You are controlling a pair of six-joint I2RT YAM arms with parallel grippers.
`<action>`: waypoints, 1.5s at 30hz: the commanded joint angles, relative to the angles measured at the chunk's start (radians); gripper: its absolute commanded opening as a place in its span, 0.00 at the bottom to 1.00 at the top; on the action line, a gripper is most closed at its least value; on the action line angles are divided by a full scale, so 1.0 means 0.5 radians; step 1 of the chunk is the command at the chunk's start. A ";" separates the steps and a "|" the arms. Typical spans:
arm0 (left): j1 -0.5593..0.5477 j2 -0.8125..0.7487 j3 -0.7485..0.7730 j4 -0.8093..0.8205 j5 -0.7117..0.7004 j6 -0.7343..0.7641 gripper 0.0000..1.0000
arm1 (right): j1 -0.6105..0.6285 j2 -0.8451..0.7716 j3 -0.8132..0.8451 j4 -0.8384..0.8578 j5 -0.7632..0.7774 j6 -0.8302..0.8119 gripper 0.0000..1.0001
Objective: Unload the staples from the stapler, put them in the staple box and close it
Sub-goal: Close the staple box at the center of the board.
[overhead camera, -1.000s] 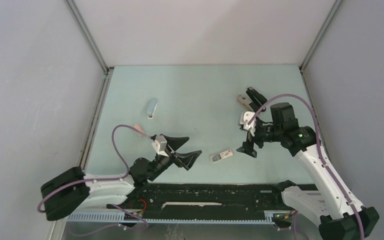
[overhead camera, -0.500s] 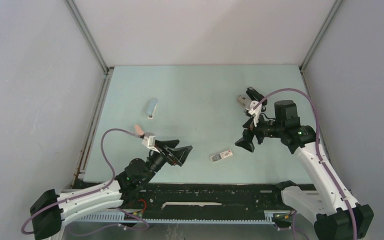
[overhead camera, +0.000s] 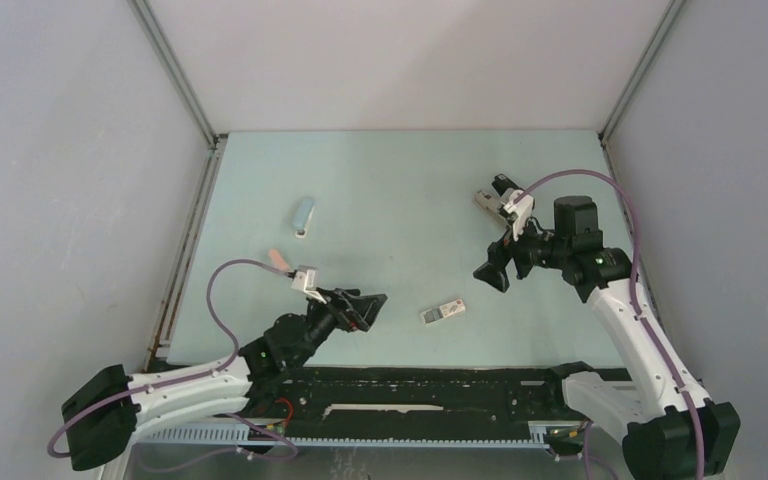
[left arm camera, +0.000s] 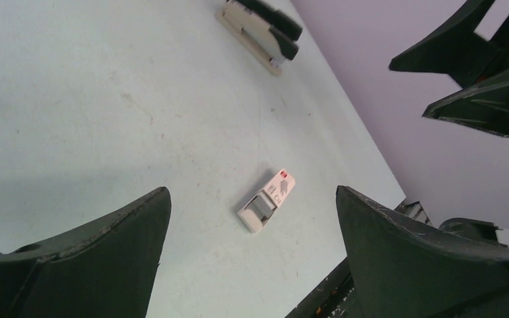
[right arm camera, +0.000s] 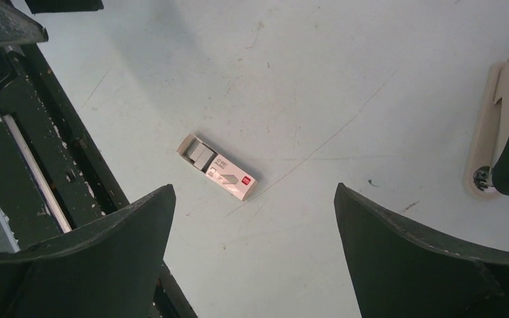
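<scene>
Staples sit as grey strips in a small white box at lower centre of the overhead view, between the 2 arms. The stapler lies upper right, beside the right jaws. The left jaws and right jaws gape empty, suggesting unloading has not begun.

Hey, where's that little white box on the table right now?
In the top view the little white box lies flat near the front edge of the table, right of centre, well in front of the black-and-beige stapler.
</scene>
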 commanded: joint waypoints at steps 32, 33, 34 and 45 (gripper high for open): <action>0.011 0.541 0.075 0.087 0.047 -0.543 0.98 | 0.064 0.359 -0.060 0.180 0.409 0.114 0.94; 0.010 0.537 0.075 0.087 0.038 -0.543 0.98 | 0.067 0.362 -0.060 0.182 0.405 0.113 0.94; 0.011 0.537 0.075 0.087 0.027 -0.543 0.98 | 0.070 0.371 -0.060 0.187 0.402 0.114 0.94; 0.008 0.609 0.093 0.099 0.067 -0.585 0.98 | 0.090 0.427 -0.054 0.195 0.420 0.146 0.94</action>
